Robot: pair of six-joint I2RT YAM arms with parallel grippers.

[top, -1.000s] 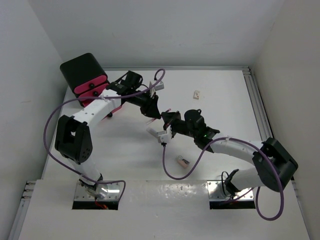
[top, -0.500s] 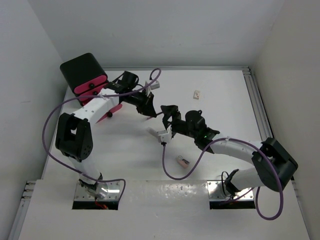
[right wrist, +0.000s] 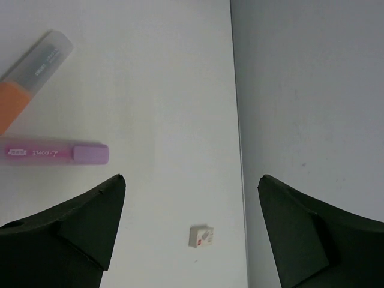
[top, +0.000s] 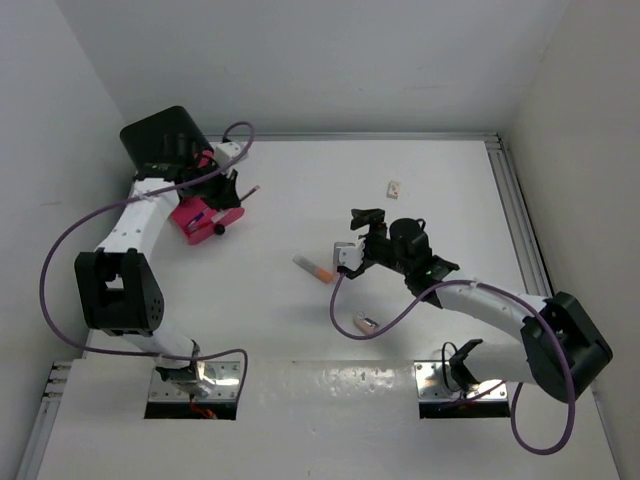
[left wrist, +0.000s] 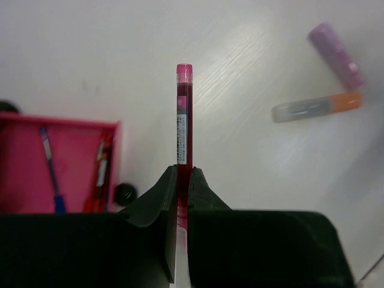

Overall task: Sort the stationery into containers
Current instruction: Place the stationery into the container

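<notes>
The left claw is clamped on a red pen, just right of the open pink drawer at the far left of the worktop. The right claw stands wide apart and empty near the middle. The orange-and-white marker and lilac marker lie close by.

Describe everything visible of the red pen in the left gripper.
The red pen is a thin, straight stick with a translucent dark-red barrel, a brighter pink tip and a white printed label at mid-length. The left gripper pinches it partway along between its black fingers; the rest juts out free over the white table, beside the open pink drawer, touching nothing else seen.
</notes>
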